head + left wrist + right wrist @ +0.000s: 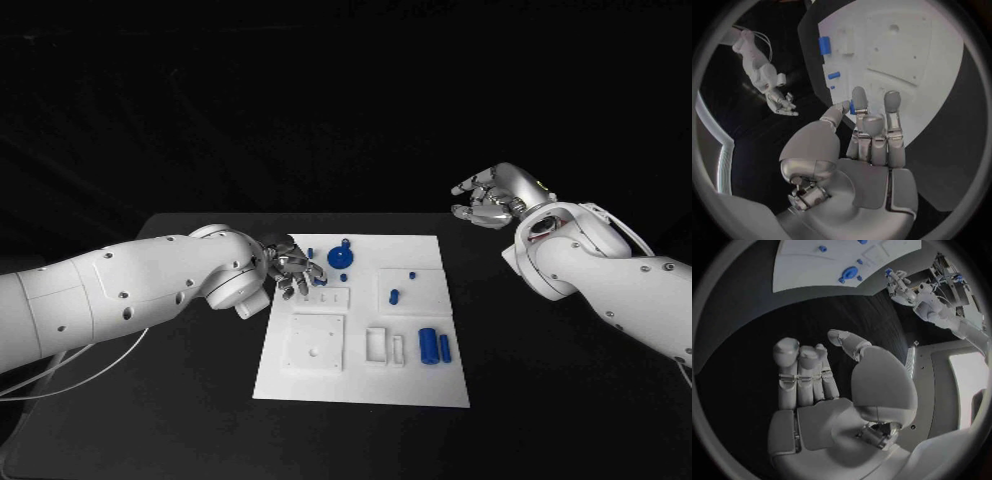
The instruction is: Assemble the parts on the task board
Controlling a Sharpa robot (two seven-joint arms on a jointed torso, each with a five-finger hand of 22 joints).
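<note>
The black table (pixel 173 400) carries the white task board (pixel 361 380) at its middle. The left hand (pixel 293 268) hangs over the board's far left corner, covering part of it; its fingers (pixel 859 100) pinch a small blue part. The right hand (pixel 495 197), fingers loosely curled and holding nothing, hovers well off the board. A round blue part (pixel 340 257) lies just beside the left hand; a blue cylinder (pixel 428 345) rests near the right edge.

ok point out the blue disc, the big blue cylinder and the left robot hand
blue disc (pixel 339 257), head view, its round top
big blue cylinder (pixel 428 345), head view, mid-body
left robot hand (pixel 870 145), left wrist view, finger bases
</note>
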